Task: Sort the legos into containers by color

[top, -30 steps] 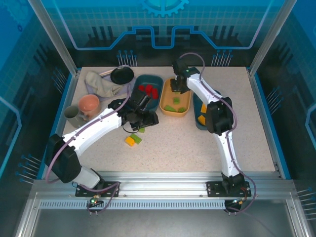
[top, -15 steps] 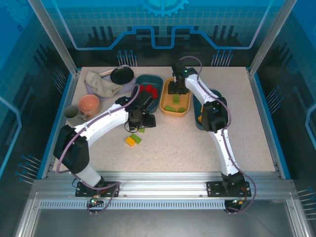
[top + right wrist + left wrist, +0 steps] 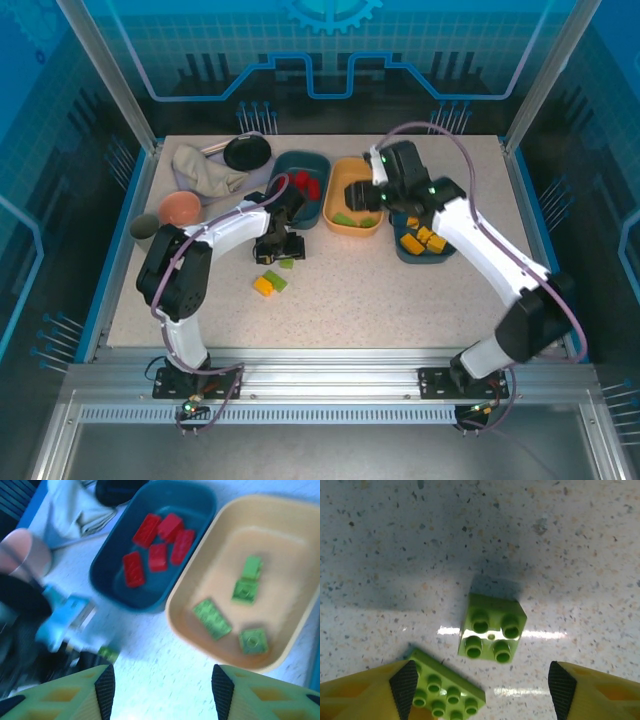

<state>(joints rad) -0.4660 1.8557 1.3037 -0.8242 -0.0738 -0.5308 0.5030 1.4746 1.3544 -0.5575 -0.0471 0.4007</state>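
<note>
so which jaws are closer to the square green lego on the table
Left. The left jaws hang open right over the square green lego, one each side. The right jaws are open over by the yellow tub, well away.

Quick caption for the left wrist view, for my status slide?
Open left jaws above a square green brick on the table, an oblong green brick beside it.

Glossy plastic: green brick [image 3: 491,635]. Smooth plastic: teal tub [image 3: 197,507], yellow tub [image 3: 280,570]. Speckled, faintly reflective stone-look: table [image 3: 570,540]. Probably cloth, matt: rag [image 3: 75,505].
</note>
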